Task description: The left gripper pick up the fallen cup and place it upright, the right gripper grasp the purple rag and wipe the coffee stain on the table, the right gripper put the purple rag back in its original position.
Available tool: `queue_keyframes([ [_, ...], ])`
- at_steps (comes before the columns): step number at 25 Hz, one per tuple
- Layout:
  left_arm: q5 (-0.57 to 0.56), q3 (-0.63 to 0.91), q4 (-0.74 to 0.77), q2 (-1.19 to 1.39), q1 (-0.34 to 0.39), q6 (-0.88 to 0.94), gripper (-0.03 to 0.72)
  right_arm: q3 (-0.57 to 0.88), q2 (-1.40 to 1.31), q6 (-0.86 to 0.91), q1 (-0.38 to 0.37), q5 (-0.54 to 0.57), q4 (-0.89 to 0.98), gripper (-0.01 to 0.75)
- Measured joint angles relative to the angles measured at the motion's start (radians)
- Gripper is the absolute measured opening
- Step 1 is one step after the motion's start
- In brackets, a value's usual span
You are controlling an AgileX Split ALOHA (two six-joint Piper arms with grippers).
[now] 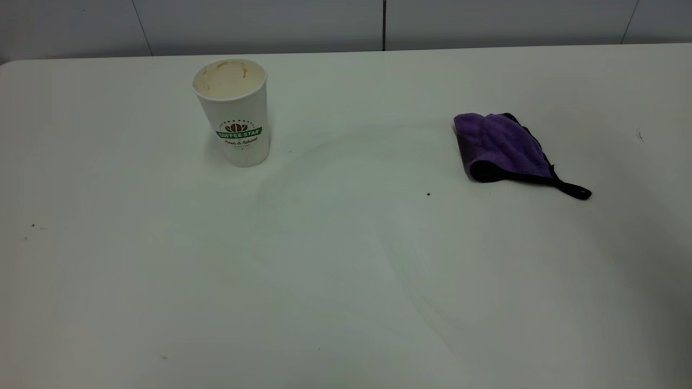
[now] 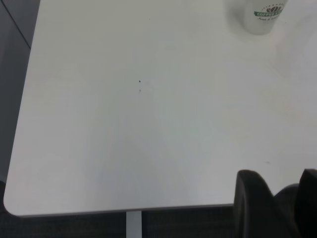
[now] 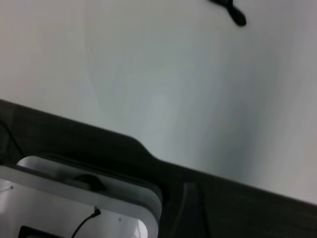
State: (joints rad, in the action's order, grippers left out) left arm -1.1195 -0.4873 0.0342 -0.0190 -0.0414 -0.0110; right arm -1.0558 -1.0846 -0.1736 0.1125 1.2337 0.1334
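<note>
Exterior view: upright stained cup [image 1: 233,111]

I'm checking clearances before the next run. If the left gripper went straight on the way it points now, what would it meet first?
Probably bare table. The left gripper sits at the near edge, and the way ahead looks free. The cup stands upright far ahead; whether it lies exactly in line is unclear.

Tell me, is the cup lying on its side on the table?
No, the cup stands upright on the table, its open mouth facing up.
</note>
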Motion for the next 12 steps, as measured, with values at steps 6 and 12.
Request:
queue_keyframes([
  [6, 0.000, 0.000, 0.000, 0.000, 0.000, 0.000, 0.240, 0.309, 0.306, 0.046, 0.000, -0.023, -0.016, 0.698],
  [12, 0.000, 0.000, 0.000, 0.000, 0.000, 0.000, 0.240, 0.497, 0.542, 0.079, 0.000, -0.090, -0.046, 0.694],
])
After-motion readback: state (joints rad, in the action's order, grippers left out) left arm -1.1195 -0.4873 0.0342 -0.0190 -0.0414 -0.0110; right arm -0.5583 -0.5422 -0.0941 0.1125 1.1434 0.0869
